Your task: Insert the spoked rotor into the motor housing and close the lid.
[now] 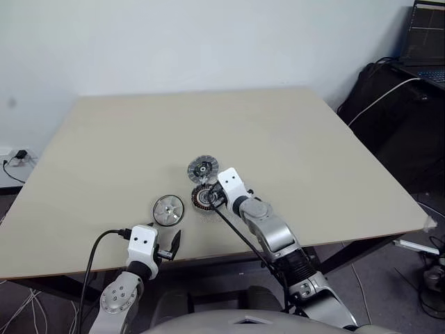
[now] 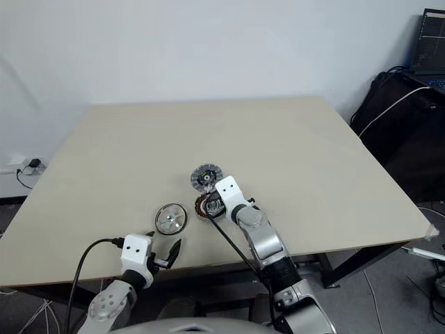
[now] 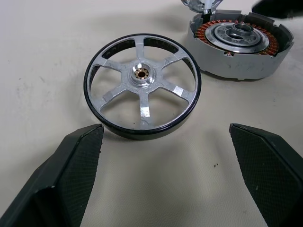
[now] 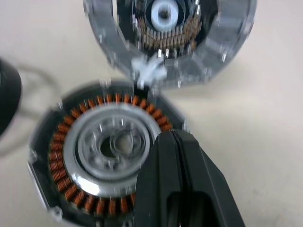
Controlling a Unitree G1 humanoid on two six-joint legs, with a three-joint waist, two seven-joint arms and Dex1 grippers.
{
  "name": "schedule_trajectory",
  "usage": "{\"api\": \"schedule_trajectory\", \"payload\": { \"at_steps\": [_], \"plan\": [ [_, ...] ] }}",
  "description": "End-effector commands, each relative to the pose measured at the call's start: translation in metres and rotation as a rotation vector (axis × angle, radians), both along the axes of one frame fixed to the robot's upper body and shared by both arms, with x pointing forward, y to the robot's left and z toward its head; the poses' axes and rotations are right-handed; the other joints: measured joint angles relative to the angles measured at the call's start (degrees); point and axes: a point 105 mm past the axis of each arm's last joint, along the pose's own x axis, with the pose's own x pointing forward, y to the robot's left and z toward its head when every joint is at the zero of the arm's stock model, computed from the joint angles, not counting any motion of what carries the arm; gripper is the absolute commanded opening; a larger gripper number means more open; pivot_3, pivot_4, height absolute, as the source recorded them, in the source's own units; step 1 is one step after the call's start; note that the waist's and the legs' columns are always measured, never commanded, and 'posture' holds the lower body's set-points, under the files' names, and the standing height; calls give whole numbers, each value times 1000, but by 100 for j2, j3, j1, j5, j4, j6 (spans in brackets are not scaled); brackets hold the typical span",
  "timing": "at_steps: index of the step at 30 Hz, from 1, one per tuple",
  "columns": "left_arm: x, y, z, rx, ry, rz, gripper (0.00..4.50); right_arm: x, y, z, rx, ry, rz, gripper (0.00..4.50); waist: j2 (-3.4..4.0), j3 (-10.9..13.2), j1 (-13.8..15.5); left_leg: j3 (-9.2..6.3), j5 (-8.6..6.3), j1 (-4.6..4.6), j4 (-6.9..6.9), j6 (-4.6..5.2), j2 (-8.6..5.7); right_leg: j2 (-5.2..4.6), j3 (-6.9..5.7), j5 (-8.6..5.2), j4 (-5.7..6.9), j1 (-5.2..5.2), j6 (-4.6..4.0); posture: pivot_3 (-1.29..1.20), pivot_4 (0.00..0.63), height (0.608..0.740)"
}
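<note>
Copper-brown windings ring the pale centre of the motor housing [image 4: 102, 151], which sits open on the beige table [image 1: 313, 153]; take it as the landmark. The lid [image 1: 202, 168] lies just beyond it, their rims touching or nearly so in the right wrist view; the spoked rotor [image 3: 142, 85] lies flat beside the housing on the robot's left, apart from it, its spokes and brass-coloured hub facing up.

The right gripper [image 4: 176, 142] has its two black fingers pressed together with nothing between them, its tip over the housing's near rim — whether it rests on the windings cannot be told. The left gripper [image 3: 165, 156] stands spread wide, just short of the rotor, one finger to either side of the approach line, holding nothing.

Risks, as judgement: the closed right fingers sit so close to the housing that a small push could slide it into the lid, or scuff the wire; the rotor is thin and lies flat, so spread fingers closing low may skid it across the table rather than lift it — and toward the housing at that; seated tilted, the rotor would keep the lid from closing.
</note>
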Motion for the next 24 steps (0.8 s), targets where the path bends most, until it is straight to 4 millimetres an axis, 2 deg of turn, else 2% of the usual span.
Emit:
{"api": "schedule_trajectory", "payload": {
  "at_steps": [1,24],
  "plan": [
    [5,-2,10,-2,-51,-7,4500,5,6,16,3,-42,20,20,0,0,0,0,0,0,0,0,0,0,0,0,0,0,0,0,0,740],
    [3,-3,9,-10,-42,-3,4500,0,23,20,86,-56,91,20,-1,2,-36,0,0,-1,-2,0,0,0,0,0,-1,-2,0,0,0,740]
  ]
}}
